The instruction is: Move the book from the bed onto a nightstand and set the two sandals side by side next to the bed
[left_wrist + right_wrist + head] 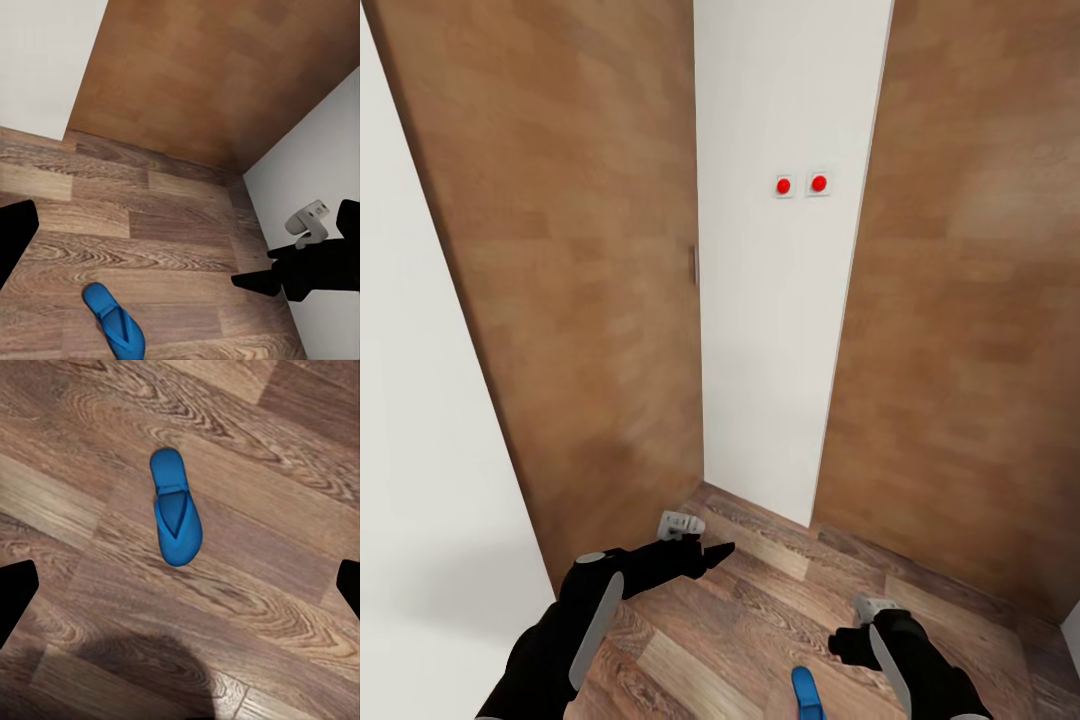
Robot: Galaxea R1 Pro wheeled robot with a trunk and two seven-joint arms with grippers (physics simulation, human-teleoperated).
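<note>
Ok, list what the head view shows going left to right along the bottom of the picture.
Left arm → left gripper → blue sandal → right arm, all over the wood-plank floor.

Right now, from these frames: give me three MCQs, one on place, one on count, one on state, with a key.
1. Where does the blue sandal lie?
A. on a bed
B. flat on the wood-plank floor
C. on a nightstand

2. How many red buttons are on the white wall panel?
A. one
B. two
C. four

3. What is the right end effector doing?
A. clamped on the sandal
B. holding a book
C. open above the sandal, not touching it

Key: 1 B, planks surround the sandal on all sides. 2 B, two red dots sit side by side in the head view. 3 C, its fingertips stand wide apart at the right wrist view's edges, with the sandal free on the floor.
</note>
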